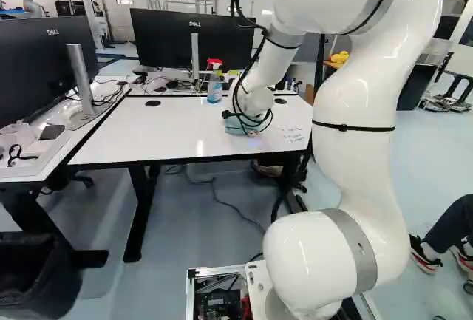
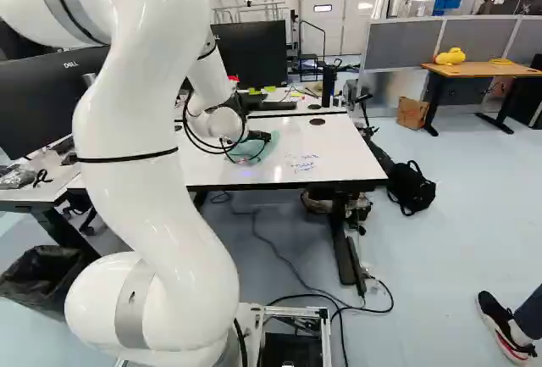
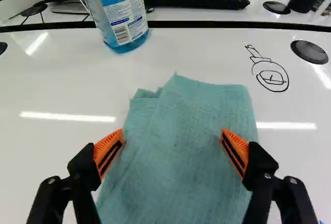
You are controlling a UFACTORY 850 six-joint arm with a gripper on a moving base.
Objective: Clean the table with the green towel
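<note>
Step in hand, as I judge: towel pick-up, ahead of wiping. Green towel (image 3: 181, 172) lies on white tabletop (image 3: 46, 92), under pincer (image 3: 172, 133). Pincer stands wide, fingers near towel's opposite side edges; no grip seen. Next: I close fingers, verify fabric is pinched, then wipe toward marks.

Labels: spray bottle (image 3: 94, 4) beyond towel carries printed label (image 3: 129, 19). Monitor (image 1: 166, 43) beyond towel bears maker's mark. Round marker drawing (image 3: 271, 76): beyond towel, off to one side. Handwriting (image 2: 303, 164): right of towel in right base view, illegible.
</note>
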